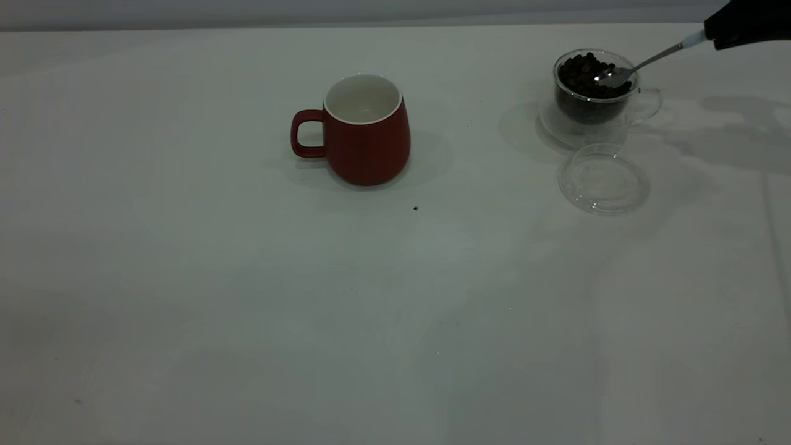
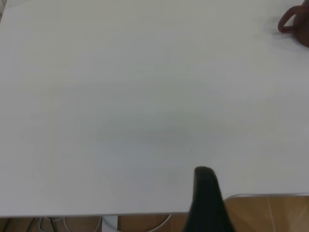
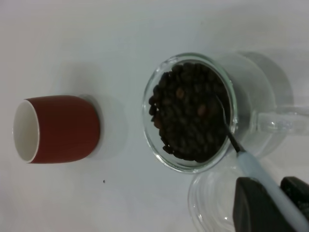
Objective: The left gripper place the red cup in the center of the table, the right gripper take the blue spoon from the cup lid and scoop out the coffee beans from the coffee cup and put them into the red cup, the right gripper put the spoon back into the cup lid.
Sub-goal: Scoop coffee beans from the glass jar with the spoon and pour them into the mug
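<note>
The red cup (image 1: pixel 366 131) stands upright near the middle of the table (image 1: pixel 247 309), handle to the left, white inside showing no beans; it also shows in the right wrist view (image 3: pixel 60 128). The coffee cup (image 1: pixel 593 89) at the back right holds a heap of coffee beans (image 3: pixel 190 113). My right gripper (image 1: pixel 720 34) is shut on the blue spoon (image 1: pixel 649 60) by its pale handle; the spoon's metal bowl rests on the beans inside the cup. The cup lid (image 1: pixel 604 178) lies bare in front of the coffee cup. Only one finger (image 2: pixel 206 203) of my left gripper shows, near the table's edge.
A tiny dark speck (image 1: pixel 415 208) lies on the table in front of the red cup. The red cup's handle (image 2: pixel 289 21) shows far off in the left wrist view. Beyond the table's edge is brown floor (image 2: pixel 270 215).
</note>
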